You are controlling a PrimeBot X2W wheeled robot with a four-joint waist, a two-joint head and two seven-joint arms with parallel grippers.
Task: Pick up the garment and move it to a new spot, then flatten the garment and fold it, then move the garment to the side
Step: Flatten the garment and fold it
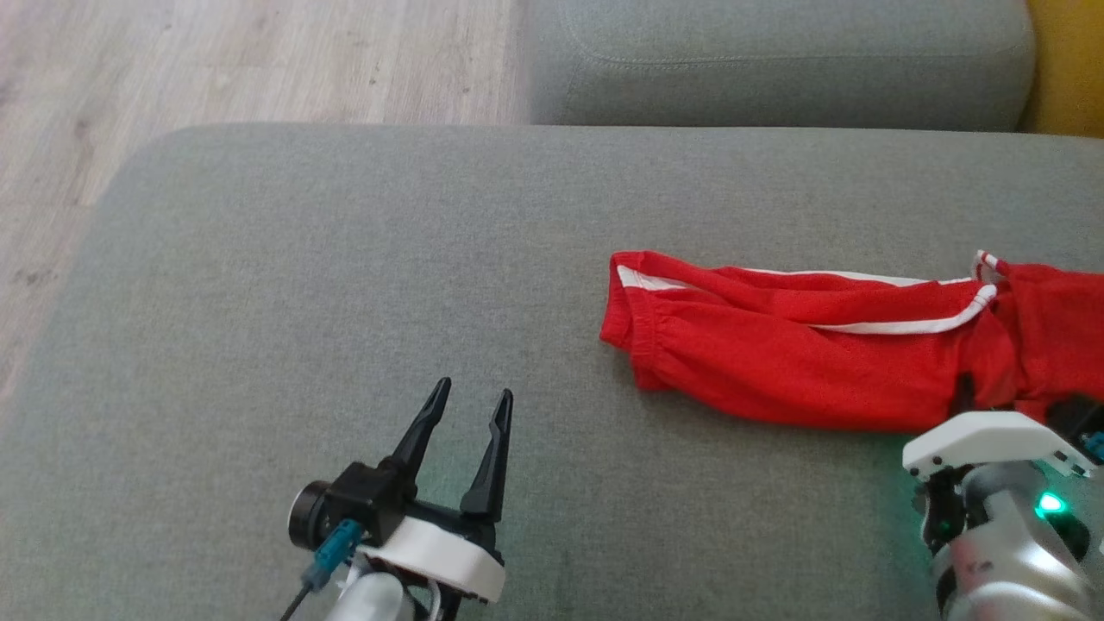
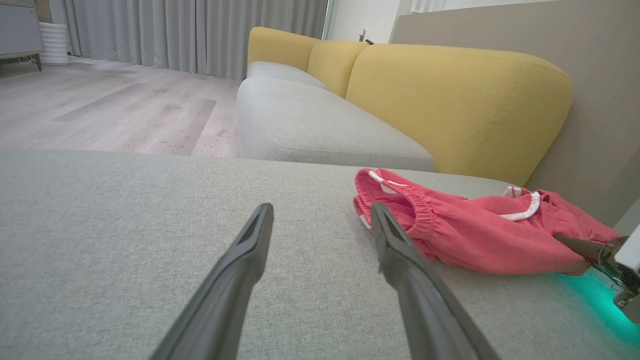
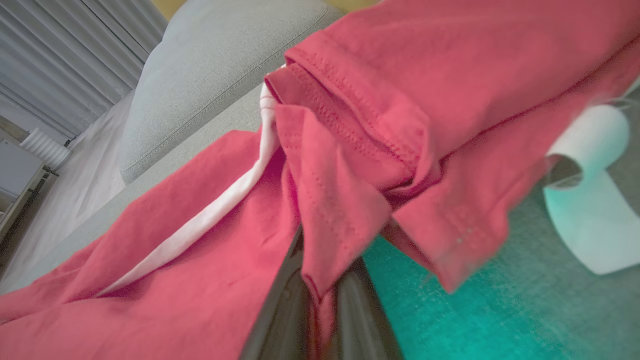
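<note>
A grey sofa cushion [image 1: 345, 302] carries the red garment [image 1: 776, 354], which lies long with white trim. The right gripper [image 3: 322, 300] has its jaws closed on a fold of the cloth, which is pinched between them. The left gripper [image 1: 474, 390] has its jaws wide apart and holds nothing; the garment lies to their right, apart from them.

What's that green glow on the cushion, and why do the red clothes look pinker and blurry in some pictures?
Head view: a green light on the right arm tints the grey cushion beside the garment, which looks saturated red. Left wrist view: same glow lower right; garment paler, pinkish. Right wrist view: cushion washed teal, the garment's hanging edge smeared, probably too close to focus.
</note>
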